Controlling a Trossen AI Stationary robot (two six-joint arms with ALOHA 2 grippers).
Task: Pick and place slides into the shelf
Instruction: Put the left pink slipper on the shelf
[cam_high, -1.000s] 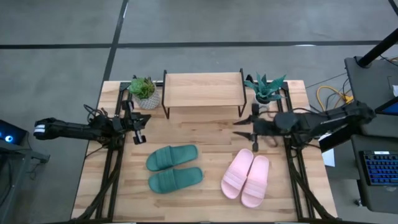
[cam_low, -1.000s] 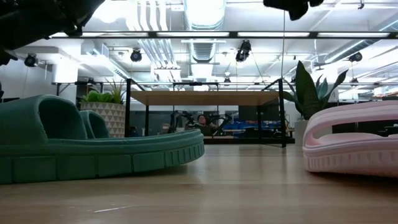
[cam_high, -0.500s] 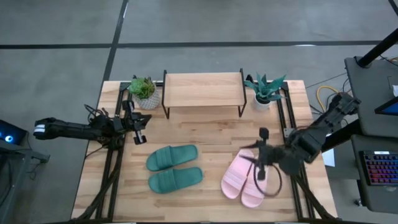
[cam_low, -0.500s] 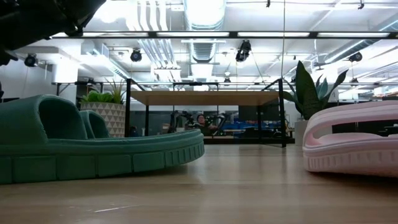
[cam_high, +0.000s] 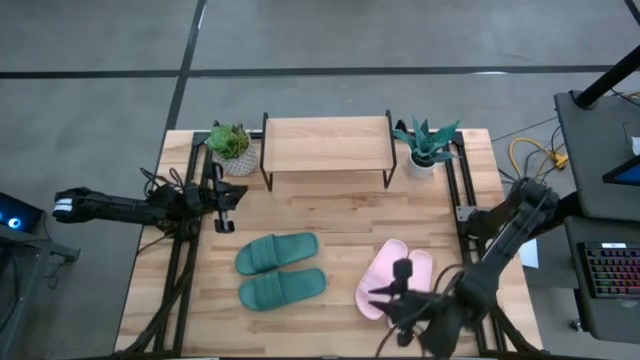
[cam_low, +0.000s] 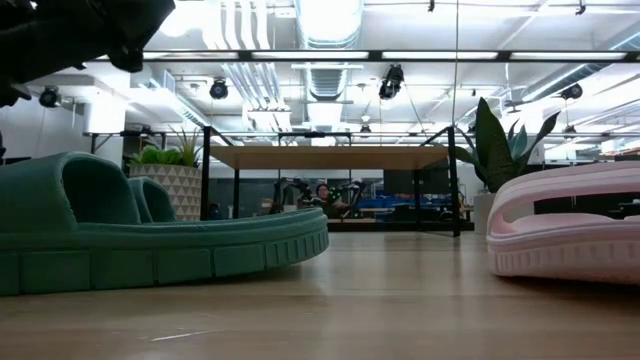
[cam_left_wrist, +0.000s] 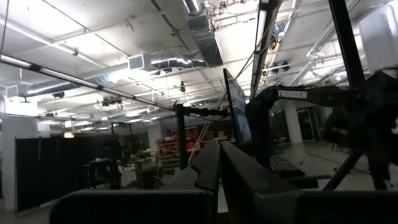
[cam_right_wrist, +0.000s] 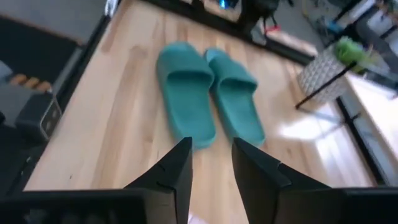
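The dark green pair (cam_high: 280, 270) lies side by side on its soles left of the table's middle; it also shows in the right wrist view (cam_right_wrist: 205, 102) and the low view (cam_low: 150, 230). The light pink pair (cam_high: 400, 272) lies to its right, its near end hidden under my right gripper (cam_high: 385, 305). That gripper hovers above it, open (cam_right_wrist: 211, 168), pointing toward the green pair. The shelf (cam_high: 327, 145) stands on thin black legs at the far edge. My left gripper (cam_high: 222, 208) waits, shut (cam_left_wrist: 217, 158), at the table's left, raised.
A potted plant (cam_high: 232, 148) stands left of the shelf and a spiky plant (cam_high: 427, 145) right of it. Black frame rails (cam_high: 180, 270) run along both sides of the table. Bare wood lies between the slides and the shelf.
My right arm has swung from beside the spiky plant, near the shelf's right end, toward the table's near edge. It now hangs over the near end of the pink pair and has turned to face the green pair. The slides have stayed in place.
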